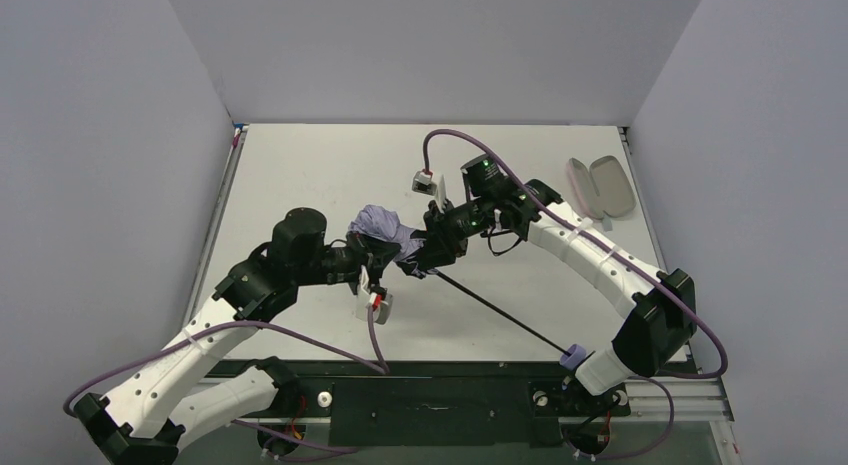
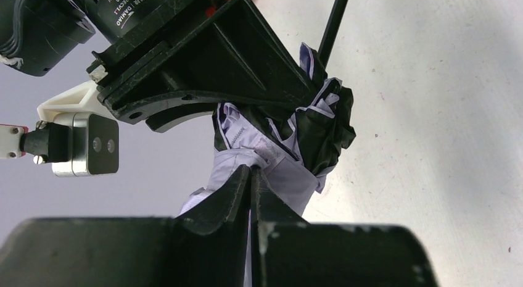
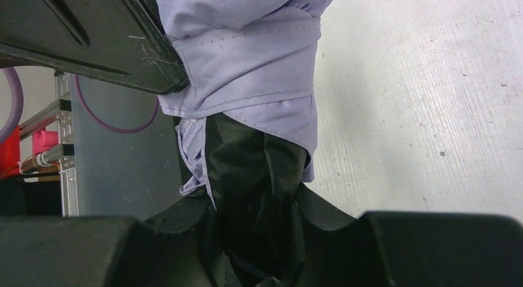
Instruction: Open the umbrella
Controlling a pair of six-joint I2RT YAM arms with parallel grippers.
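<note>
Umbrella of pale lavender cloth with black lining and thin black shaft, not yet open, bunched above table middle, pinched at wrapped cloth by left gripper, clamped at black folds by right gripper; canopy spreading left.

Light: bright, even, from overhead
Shadows: soft, faint on the table
Glare: none
Focus: top view sharp; wrist views blur their own near fingers
Edges: no clear distortion
</note>
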